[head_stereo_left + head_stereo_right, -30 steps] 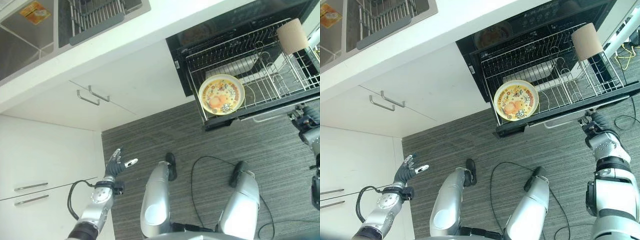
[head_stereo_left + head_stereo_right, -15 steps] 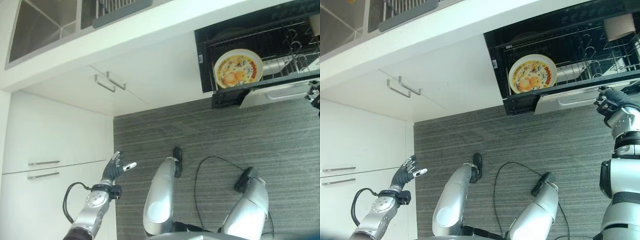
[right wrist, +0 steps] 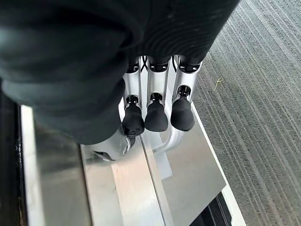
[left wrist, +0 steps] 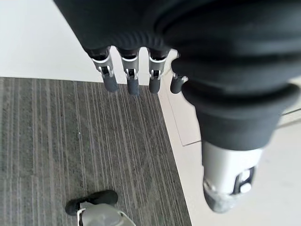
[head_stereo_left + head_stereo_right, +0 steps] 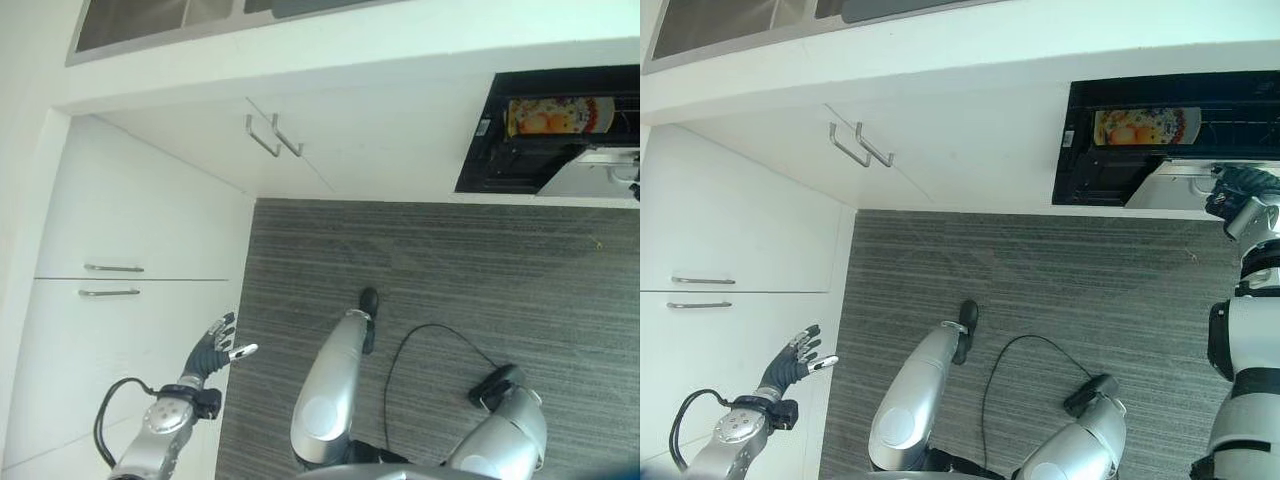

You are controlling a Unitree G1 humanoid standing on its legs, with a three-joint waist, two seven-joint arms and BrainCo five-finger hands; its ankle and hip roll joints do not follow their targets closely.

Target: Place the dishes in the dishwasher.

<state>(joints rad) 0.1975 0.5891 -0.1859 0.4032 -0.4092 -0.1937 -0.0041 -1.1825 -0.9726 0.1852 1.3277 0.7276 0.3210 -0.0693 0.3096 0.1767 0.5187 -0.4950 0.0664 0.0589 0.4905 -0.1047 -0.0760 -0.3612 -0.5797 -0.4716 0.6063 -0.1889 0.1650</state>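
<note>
Robot hand on the left is seen near the white cabinet fronts, well apart from the dishwasher, with its fingers held straight and spread above the grey striped floor; nothing is held in it. Robot hand on the right is seen against the dishwasher at that side, and in the right wrist view its dark-tipped fingers are curled down toward a curved metal handle on the steel door; whether the handle is actually gripped cannot be told, since the thumb is hidden under the ribbed cover. Beyond that robot hand the dishwasher is shown as a dark opening in the white cabinet run, the steel door being seen tilted up just below the opening. Inside the dishwasher, near its upper edge, a yellow patterned plate is seen lying face up; the rack beneath it cannot be made out clearly. To the left of the dishwasher two bar handles are fixed on a cabinet door, and two more bar handles are seen on the drawer fronts further left. Above the dishwasher a white table edge is carried across the whole run.
</note>
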